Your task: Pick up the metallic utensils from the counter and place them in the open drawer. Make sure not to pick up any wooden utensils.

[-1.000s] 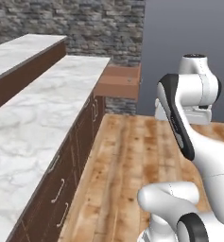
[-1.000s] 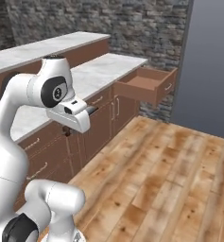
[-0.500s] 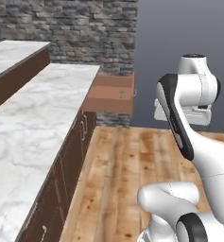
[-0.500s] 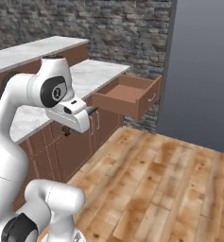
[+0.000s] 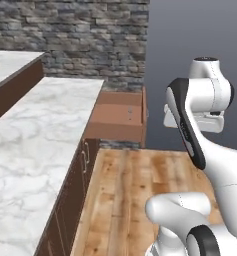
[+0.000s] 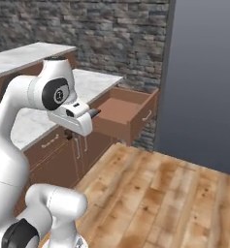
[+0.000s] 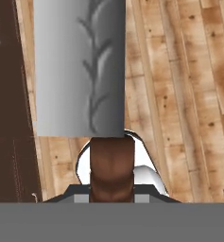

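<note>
Now end effector pinching brown handle of wide grey-bladed utensil, above wooden floor. Open drawer juts from marble surface, well apart.

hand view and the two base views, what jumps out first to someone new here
In the hand view a broad grey blade with a dark brown handle fills the middle, clamped in the pincer above the plank floor. In the base views an open drawer juts out past a marble counter.

so I count one open drawer, two marble counters, and one knife with a grey blade and one brown handle.
</note>
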Motion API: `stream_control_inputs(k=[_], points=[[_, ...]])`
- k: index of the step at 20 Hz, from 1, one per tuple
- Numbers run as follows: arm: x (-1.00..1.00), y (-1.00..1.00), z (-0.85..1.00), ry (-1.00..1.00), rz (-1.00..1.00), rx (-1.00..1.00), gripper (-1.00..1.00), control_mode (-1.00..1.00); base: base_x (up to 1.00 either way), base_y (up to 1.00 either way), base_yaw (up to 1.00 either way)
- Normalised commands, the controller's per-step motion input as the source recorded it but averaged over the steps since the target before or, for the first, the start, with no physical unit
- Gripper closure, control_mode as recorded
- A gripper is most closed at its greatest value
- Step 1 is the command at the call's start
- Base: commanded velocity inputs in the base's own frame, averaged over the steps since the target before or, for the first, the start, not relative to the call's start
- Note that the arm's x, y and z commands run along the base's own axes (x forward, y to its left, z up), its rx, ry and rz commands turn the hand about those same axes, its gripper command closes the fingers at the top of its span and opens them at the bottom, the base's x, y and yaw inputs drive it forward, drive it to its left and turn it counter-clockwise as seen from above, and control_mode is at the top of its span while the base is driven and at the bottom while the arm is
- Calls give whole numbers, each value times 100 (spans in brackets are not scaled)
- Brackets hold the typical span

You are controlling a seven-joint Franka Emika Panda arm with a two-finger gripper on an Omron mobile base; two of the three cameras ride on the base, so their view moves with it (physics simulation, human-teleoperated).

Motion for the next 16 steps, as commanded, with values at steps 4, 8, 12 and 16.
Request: stream_control_inputs(k=[4,8,12,16], points=[[0,0,0,0,0,0,100,100,100,6,0],[0,0,0,0,0,0,100,100,99,0,0],[0,0,0,0,0,0,100,100,58,18,0],[0,0,0,0,0,0,100,100,56,23,0]])
